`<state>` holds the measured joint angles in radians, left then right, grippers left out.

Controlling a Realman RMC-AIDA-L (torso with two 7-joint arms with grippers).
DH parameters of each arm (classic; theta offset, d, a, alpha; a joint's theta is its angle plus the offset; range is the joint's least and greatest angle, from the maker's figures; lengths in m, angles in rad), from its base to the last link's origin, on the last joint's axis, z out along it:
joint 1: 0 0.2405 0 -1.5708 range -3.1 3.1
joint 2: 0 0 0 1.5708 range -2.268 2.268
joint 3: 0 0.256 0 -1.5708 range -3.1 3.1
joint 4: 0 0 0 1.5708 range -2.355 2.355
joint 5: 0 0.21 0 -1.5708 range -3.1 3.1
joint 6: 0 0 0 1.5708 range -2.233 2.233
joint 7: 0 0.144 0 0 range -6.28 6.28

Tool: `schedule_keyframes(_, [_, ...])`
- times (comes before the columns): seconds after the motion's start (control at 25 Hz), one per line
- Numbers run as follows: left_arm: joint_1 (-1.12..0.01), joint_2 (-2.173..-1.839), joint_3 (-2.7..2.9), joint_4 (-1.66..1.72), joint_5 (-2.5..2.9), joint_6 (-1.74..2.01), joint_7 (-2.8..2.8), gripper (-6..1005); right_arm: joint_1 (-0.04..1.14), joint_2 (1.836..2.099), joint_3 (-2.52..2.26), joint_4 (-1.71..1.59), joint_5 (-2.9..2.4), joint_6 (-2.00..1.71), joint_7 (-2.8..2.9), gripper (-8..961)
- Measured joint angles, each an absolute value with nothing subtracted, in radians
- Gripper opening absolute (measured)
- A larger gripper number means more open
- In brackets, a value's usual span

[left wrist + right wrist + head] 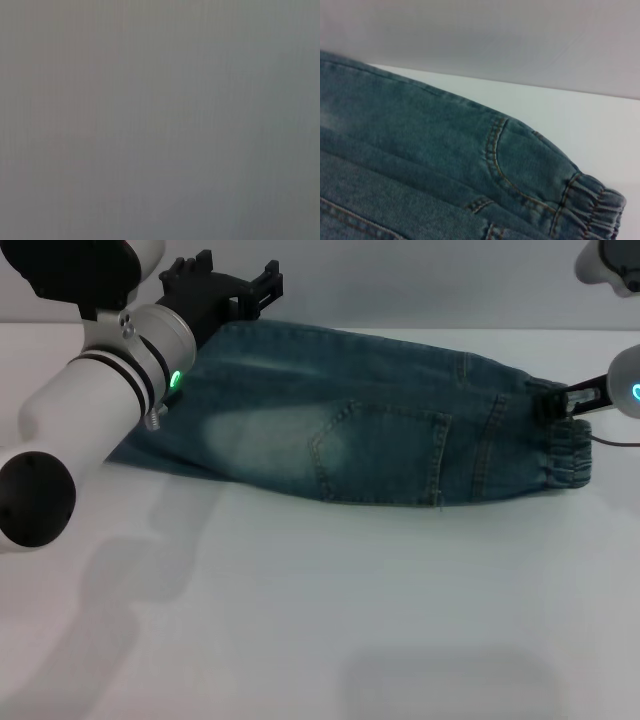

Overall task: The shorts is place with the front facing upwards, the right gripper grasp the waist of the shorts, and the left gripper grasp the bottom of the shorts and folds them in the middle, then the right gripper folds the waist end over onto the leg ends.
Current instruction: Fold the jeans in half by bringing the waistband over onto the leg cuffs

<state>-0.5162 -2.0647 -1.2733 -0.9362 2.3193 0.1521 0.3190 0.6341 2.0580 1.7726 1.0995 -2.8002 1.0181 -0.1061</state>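
Lying folded on white table (400,640), shorts (360,430), grippers at both ends

White table (300,620) — folded blue denim shorts (370,440) flat across its far half

Shorts (340,430) of soft blue denim cloth, matt, faded pale in patches, with tan stitched seams. By the right gripper's (556,400) matt black fingers, the puckered elastic waist (592,210). Table (320,620) smooth, matt white. Left gripper (225,285) matt black, on a glossy white arm.
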Motion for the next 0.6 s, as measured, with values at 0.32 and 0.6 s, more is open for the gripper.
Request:
schedule_keyframes(0.32, [-0.519, -2.065, -1.273, -0.929, 2.319, 0.159, 0.319, 859, 0.635, 2.057, 1.776, 1.111, -2.804, 1.005, -0.107, 55])
schedule_keyframes(0.6, [-0.522, -2.066, -1.271, -0.92, 2.318, 0.169, 0.319, 859, 0.648, 2.057, 1.779, 1.112, -2.799, 0.943, -0.107, 17])
